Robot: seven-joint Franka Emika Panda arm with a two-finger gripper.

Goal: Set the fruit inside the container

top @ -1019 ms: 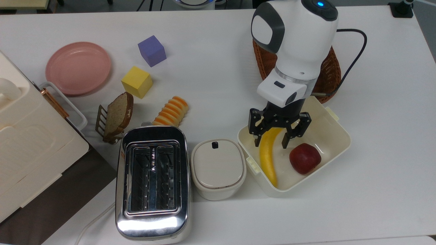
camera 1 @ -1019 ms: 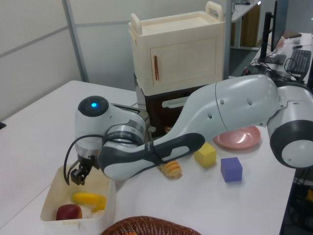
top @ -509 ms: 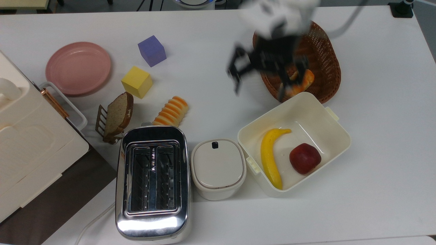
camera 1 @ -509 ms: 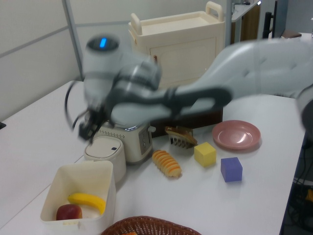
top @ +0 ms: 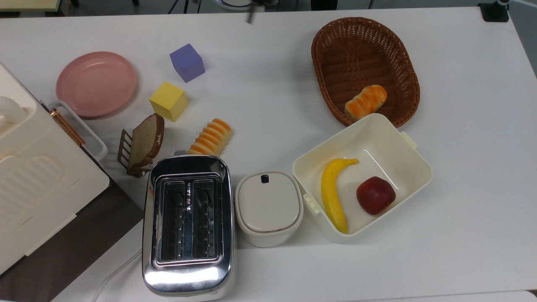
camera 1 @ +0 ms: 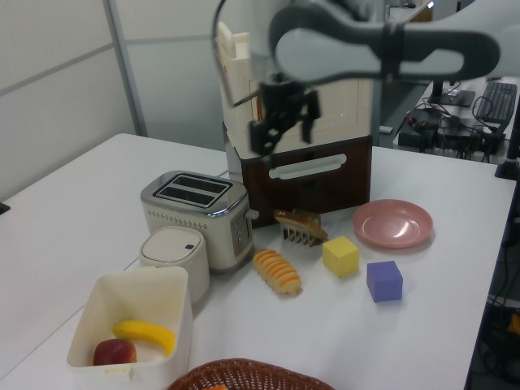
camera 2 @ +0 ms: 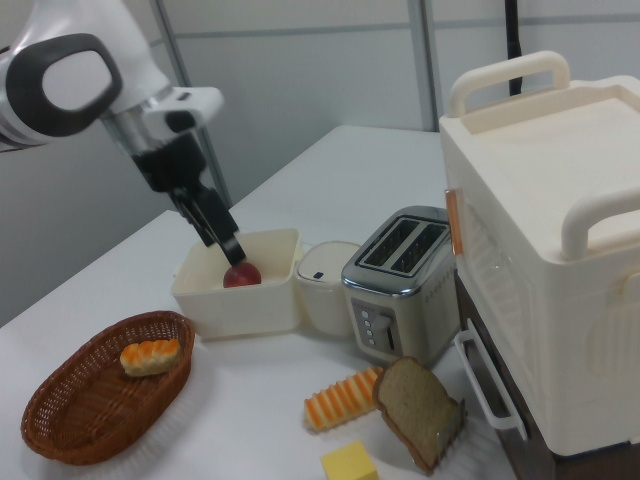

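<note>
banana (top: 332, 194) lies along the floor of the cream tub (top: 413, 161) in the top view, near the wall on the top view's left, with a dark red apple (top: 375, 195) beside it and apart from it. the lidded cream box (top: 269, 207) stands just beside the tub, the toaster (top: 187, 222) next to that. a wicker basket (top: 402, 56) holding one bread roll (top: 365, 101) sits close to the tub's far corner. judged from this, the fruit is already in place

in the left view the pincer (camera 1: 283, 122) hangs high above the surface (camera 1: 73, 203), in front of the cream cabinet (camera 1: 345, 77) and well apart from the tub (camera 1: 175, 313); its fingers stand apart and hold nothing. the banana (camera 1: 146, 333) and apple (camera 1: 114, 352) rest in the tub's bottom

in the right view the pincer (camera 2: 222, 238) shows in front of the tub (camera 2: 250, 300), its fingers too overlapped there to judge. the apple (camera 2: 242, 275) peeks over the rim

little looks likely to go wrong now. the main risk, as i judge it, is the arm swinging near the cabinet or dropping low over the toaster and knocking something; a bump to the tub could shift it against the basket

no brand or writing can be read; the lidded box carries only a small black mark
</note>
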